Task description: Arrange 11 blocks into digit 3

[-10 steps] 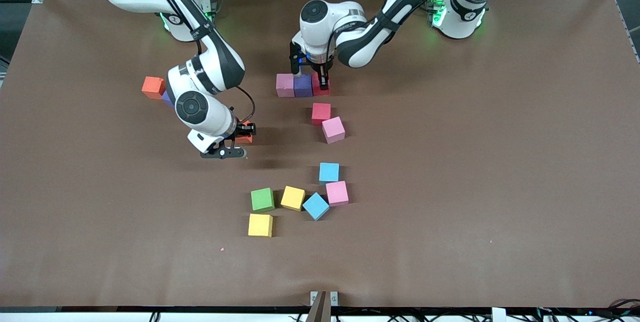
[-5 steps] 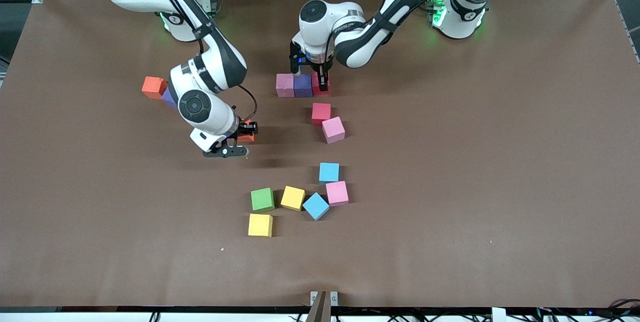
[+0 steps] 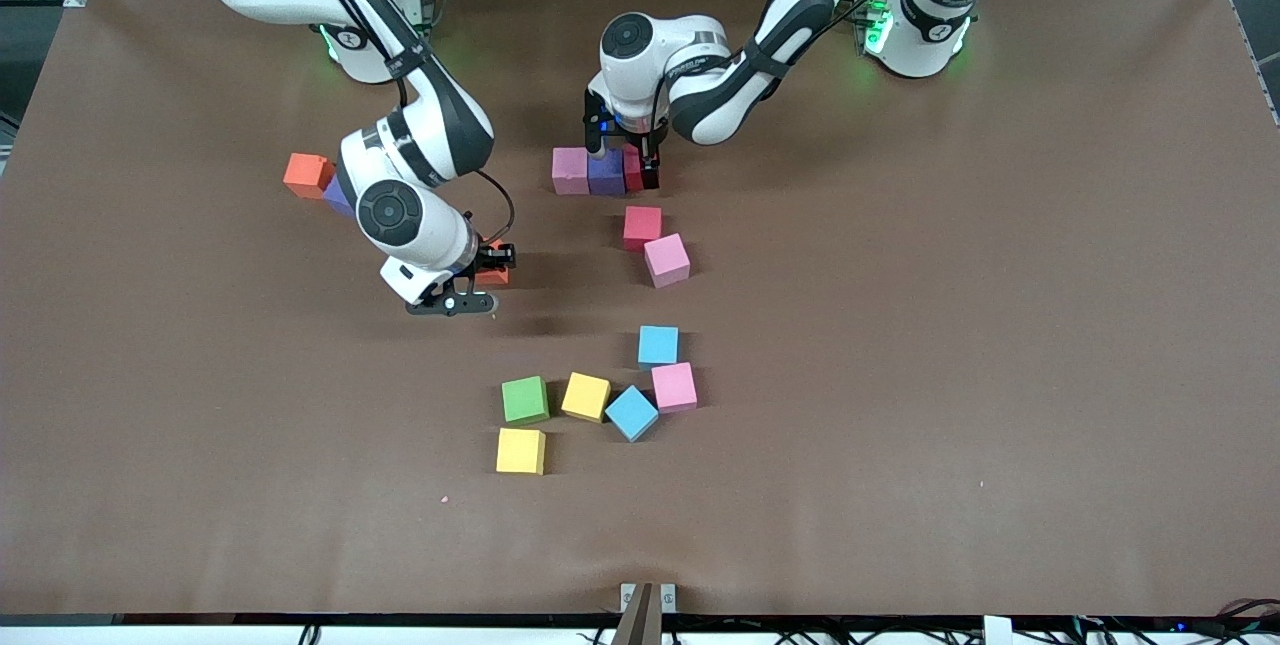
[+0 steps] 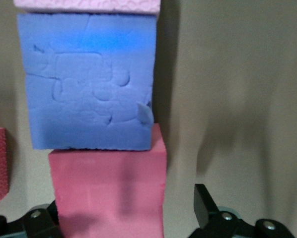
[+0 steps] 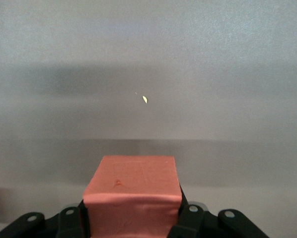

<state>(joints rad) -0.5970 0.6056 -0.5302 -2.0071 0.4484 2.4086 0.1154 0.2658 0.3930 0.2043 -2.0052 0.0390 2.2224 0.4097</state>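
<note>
Three blocks form a row: pink (image 3: 570, 170), purple (image 3: 605, 172) and red (image 3: 631, 168). My left gripper (image 3: 640, 165) is down around the red block (image 4: 109, 188) at the row's end, open, with one finger (image 4: 204, 204) clear of the block's side. The purple block (image 4: 89, 84) touches the red one. My right gripper (image 3: 486, 275) is shut on an orange block (image 5: 133, 183) and holds it above bare table. Other blocks lie nearer the front camera: red (image 3: 642, 226), pink (image 3: 667, 259), sky blue (image 3: 658, 345), pink (image 3: 674, 386), sky blue (image 3: 631, 412), yellow (image 3: 586, 396), green (image 3: 525, 399), yellow (image 3: 521, 450).
Another orange block (image 3: 306, 174) and a purple block (image 3: 335, 197), partly hidden by the right arm, lie toward the right arm's end of the table. The brown table (image 3: 950, 325) is bare toward the left arm's end.
My left gripper's jaws have opened and let go of the red block at the row's end. The right arm with its orange block shifted slightly toward the row.
</note>
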